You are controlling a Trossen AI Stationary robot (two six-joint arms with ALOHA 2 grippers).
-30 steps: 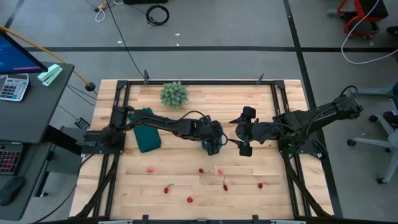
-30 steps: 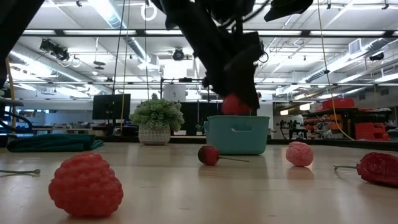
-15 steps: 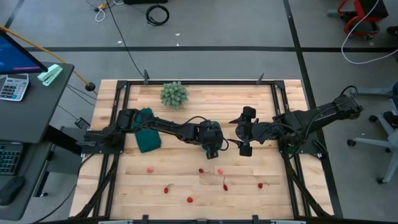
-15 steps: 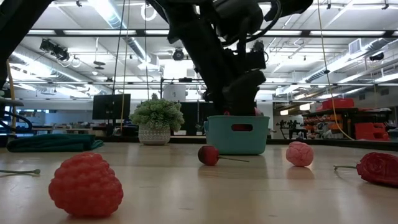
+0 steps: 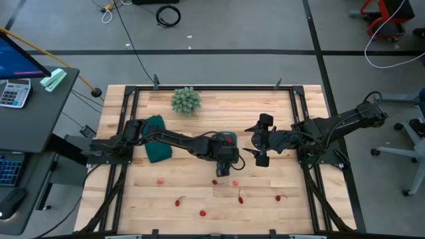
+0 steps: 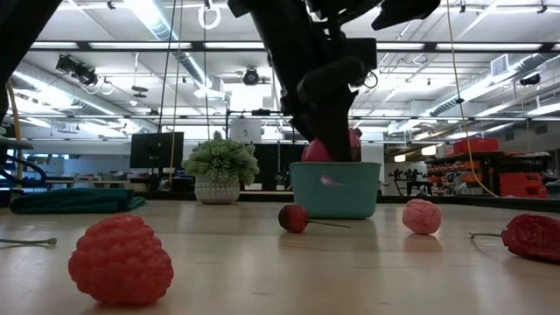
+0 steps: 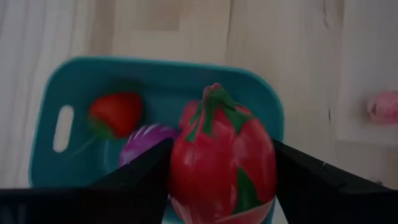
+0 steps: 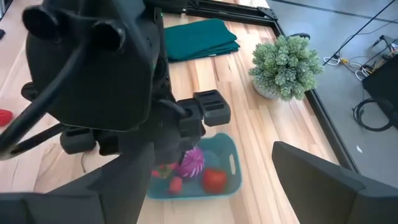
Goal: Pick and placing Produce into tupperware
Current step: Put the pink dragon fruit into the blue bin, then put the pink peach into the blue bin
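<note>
A: Where is the left arm?

B: It reaches from the worktop's (image 5: pixel 166 199) left edge across to the middle, passing the dark green cloth (image 5: pixel 157 147). Its left tool (image 5: pixel 226 158) hangs over the teal tub (image 6: pixel 334 188), pointing downward.

A: Is it carrying anything?

B: Yes. In the left wrist view its two dark fingers (image 7: pixel 140 180) pinch a red toy fruit with green streaks (image 7: pixel 222 158) from both sides, held above the tub.

A: What lies in the tub?

B: A red strawberry (image 7: pixel 115 114) and a purple spiky ball (image 7: pixel 146 140); the right wrist view shows them too, with another small red piece beside them.

A: And the right arm?

B: It comes in from the right edge, elbow bent, and its right tool (image 5: pixel 260 140) sits just right of the tub, above the surface. Its fingers are spread apart, holding nothing.

A: Where is the remaining produce?

B: Scattered on the near half of the worktop: a pink berry (image 6: pixel 422 216), a red cherry with a stem (image 6: pixel 293 218) in front of the tub, a large red raspberry (image 6: pixel 121 260) close to the low camera, and another red piece (image 6: pixel 535 235) at the right edge.

A: Anything else?

B: A potted spiky green plant (image 5: pixel 186 101) stands near the far edge, well apart from the tub.
</note>
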